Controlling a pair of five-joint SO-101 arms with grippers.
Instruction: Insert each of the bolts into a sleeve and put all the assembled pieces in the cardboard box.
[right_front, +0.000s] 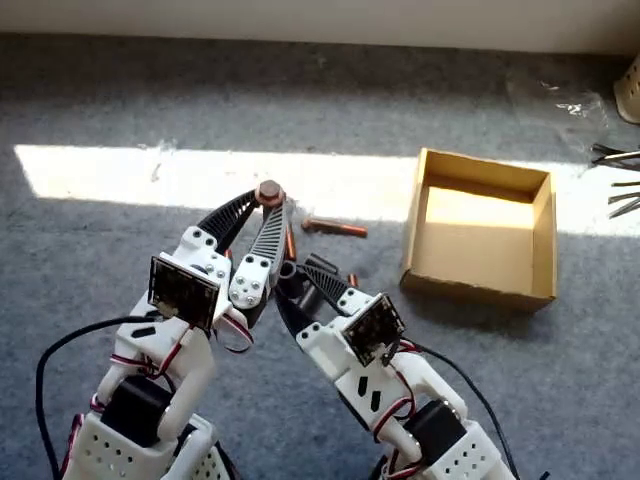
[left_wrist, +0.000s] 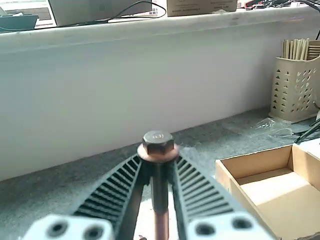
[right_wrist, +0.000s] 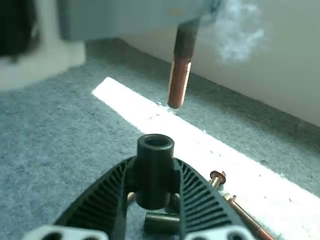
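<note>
My left gripper (right_front: 266, 203) (left_wrist: 159, 162) is shut on a copper bolt (right_front: 269, 192) (left_wrist: 158, 145), held head-up with the shaft pointing down. Just below and beside it, my right gripper (right_front: 290, 277) (right_wrist: 155, 176) is shut on a black sleeve (right_front: 288, 270) (right_wrist: 155, 165), upright with its bore facing up. The bolt's tip (right_wrist: 179, 82) hangs above the sleeve, apart from it and slightly off to one side. The cardboard box (right_front: 428, 214) (left_wrist: 235, 174) stands open to the right. Loose bolts (right_front: 335, 228) (right_wrist: 218, 178) and two spare sleeves (right_wrist: 162, 222) lie on the carpet.
Grey carpet with a sunlit strip (right_front: 120, 170) covers the table. Metal tools (right_front: 618, 182) lie at the far right edge. A perforated holder with sticks (left_wrist: 296, 85) stands by the wall behind the box.
</note>
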